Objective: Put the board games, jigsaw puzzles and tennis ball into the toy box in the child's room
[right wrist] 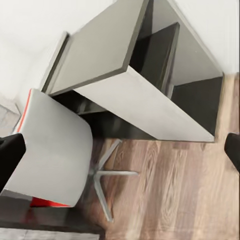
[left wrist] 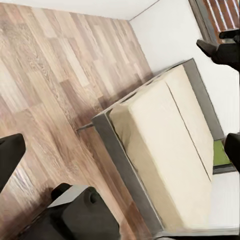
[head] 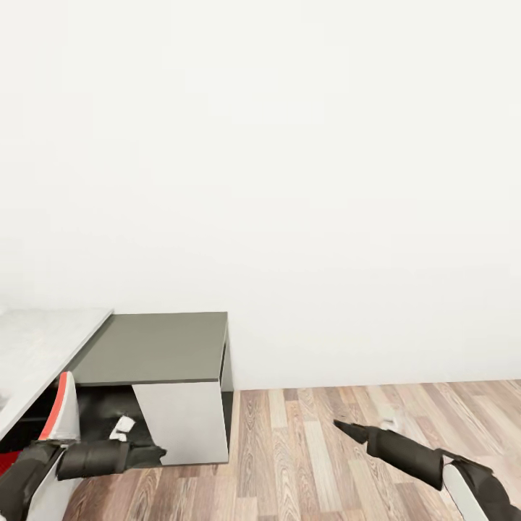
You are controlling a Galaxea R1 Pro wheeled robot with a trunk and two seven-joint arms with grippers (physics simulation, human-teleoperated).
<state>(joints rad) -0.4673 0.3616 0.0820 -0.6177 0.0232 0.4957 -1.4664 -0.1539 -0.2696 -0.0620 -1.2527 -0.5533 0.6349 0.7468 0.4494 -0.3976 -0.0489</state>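
- While the robot faces a blank white wall [head: 289, 159], the head view catches a dark grey desk surface [head: 155, 347] low in the corner, sitting on wood plank floor [head: 340, 449].
- Left end effector [head: 148, 456] hangs just in front of that desk, next to a white chair with a red edge [head: 65, 416]. Its fingertips [left wrist: 10, 155] sit at opposite edges of the wrist view, so it looks spread wide, holding nothing.
- Right end effector [head: 344, 428] is out over the floor, well off to the desk's right. Fingertips [right wrist: 10, 155] are also far apart, gripping nothing.
- Left wrist view looks at a bed with a cream mattress [left wrist: 170, 150] in a grey frame. A green patch [left wrist: 220, 152] peeks out by its edge; can't tell what it is.
- No toys or toy box that I can make out.
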